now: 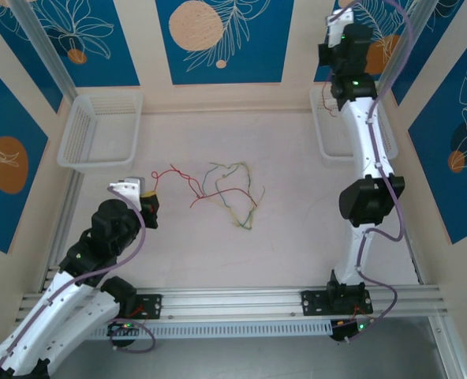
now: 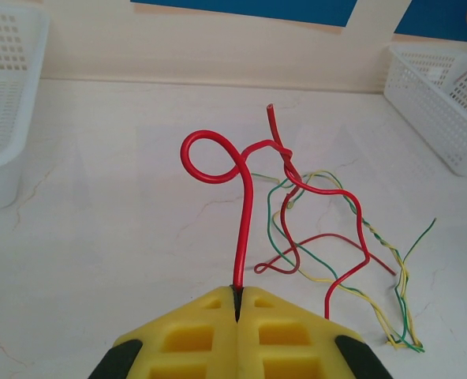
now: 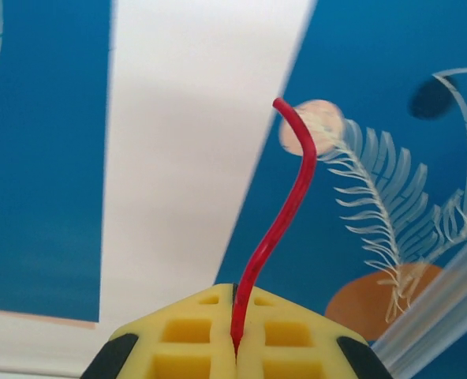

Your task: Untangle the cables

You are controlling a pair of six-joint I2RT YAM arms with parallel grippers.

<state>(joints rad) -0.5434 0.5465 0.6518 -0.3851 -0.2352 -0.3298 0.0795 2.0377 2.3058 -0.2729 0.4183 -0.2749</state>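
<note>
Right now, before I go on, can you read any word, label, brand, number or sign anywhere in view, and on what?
There is no text to read.
Wall panels: only leaf and circle drawings, no lettering.
Left basket, right basket: plain white mesh.
Yellow fingers and the red cables: no print visible.

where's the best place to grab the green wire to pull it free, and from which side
Probably its free tail on the right of the bundle. There the green wire runs out alone, clear of the red wire and the knot. It lies flat on the table, so come straight down from above on the right side, pinching across it near the tip.
</note>
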